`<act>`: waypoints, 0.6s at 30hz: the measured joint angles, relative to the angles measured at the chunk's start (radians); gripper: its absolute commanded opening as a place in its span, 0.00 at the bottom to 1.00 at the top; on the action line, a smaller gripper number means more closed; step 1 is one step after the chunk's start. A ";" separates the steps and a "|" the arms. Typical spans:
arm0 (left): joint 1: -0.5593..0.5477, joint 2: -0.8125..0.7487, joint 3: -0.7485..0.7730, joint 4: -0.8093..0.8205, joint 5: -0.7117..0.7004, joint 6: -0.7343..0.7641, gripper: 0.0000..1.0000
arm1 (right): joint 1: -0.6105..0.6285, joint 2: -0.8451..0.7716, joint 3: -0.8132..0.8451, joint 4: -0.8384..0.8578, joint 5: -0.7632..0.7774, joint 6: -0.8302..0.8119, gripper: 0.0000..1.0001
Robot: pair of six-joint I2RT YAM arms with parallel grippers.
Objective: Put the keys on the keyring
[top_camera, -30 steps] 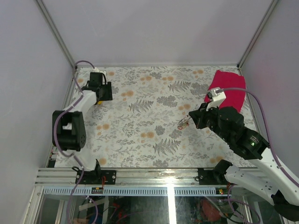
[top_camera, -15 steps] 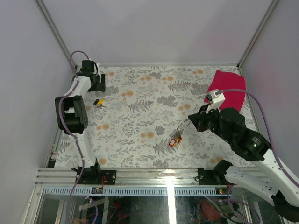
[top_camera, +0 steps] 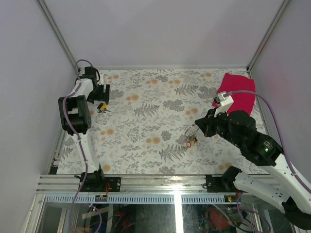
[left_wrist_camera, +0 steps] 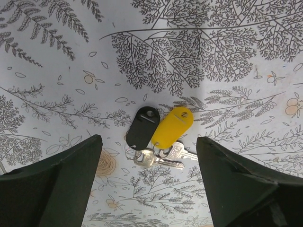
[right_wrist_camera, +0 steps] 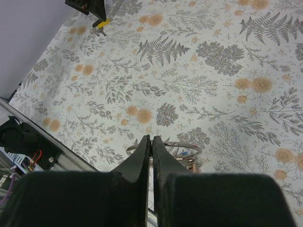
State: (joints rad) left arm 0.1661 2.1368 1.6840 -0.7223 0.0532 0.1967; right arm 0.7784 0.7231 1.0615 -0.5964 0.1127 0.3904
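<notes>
Right end effector tight on half-hidden keyring

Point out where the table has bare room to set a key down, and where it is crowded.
Widest bare patch: the tablecloth between the left end effector and the right end effector. Also bare: the near strip along the rail. Crowded: far left around the black and yellow keys, under the hanging keyring, and the red cloth corner.

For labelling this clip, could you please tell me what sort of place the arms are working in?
Probably a lab test cell rather than a home: plain white panels enclose it, a fern-print cloth covers the work surface, and an aluminium rail runs along the near edge.
</notes>
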 measured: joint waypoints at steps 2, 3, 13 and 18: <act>0.000 0.009 0.010 -0.001 0.003 0.002 0.83 | 0.000 0.000 0.001 -0.002 0.000 0.001 0.00; 0.000 0.013 0.010 -0.002 0.005 0.003 0.83 | 0.000 0.000 0.001 -0.004 -0.001 0.001 0.00; 0.000 0.047 0.010 -0.022 0.015 0.013 0.81 | 0.000 0.003 0.001 -0.005 -0.002 0.001 0.00; 0.000 0.057 0.010 -0.024 0.021 0.018 0.75 | 0.000 0.005 0.002 -0.006 -0.002 0.000 0.00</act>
State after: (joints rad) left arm 0.1665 2.1941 1.6943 -0.7464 0.0738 0.2150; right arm 0.7784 0.7277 1.0630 -0.6022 0.1112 0.3904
